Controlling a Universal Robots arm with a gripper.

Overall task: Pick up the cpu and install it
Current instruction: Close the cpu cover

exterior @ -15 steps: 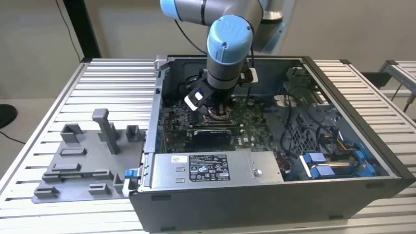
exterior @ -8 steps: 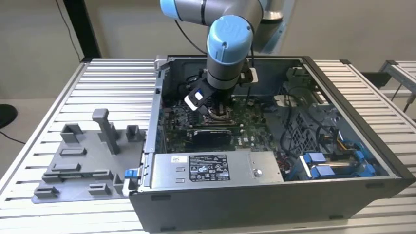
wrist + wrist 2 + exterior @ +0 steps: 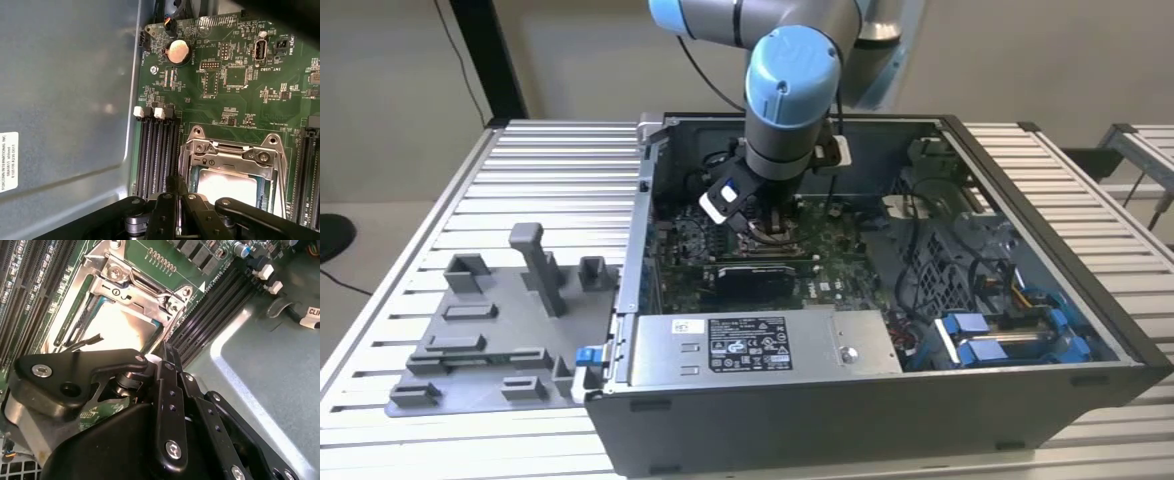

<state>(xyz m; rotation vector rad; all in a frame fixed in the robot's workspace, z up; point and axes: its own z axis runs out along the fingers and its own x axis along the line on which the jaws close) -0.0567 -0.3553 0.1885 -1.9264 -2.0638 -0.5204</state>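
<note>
Black gripper (image 3: 177, 181) low over green mobo (image 3: 235, 85) in dark grey PC case (image 3: 854, 400); jaws closed together, gripping nothing. Pale silver square cpu (image 3: 227, 187) lies flat w/in metal socket frame (image 3: 232, 150), just beside gripper.

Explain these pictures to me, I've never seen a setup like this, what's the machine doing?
It is a robot arm with blue joints, reaching into an open computer case on a slatted metal table. The exterior view looks on from off the arm; both wrist views come from cameras riding on it. Its gripper hangs over the socket frame on the green motherboard, and the pale silver cpu lies inside that frame. Grey fixture blocks sit beside the case, at the exterior view's left. The gripper is not gripping the cpu.
</note>
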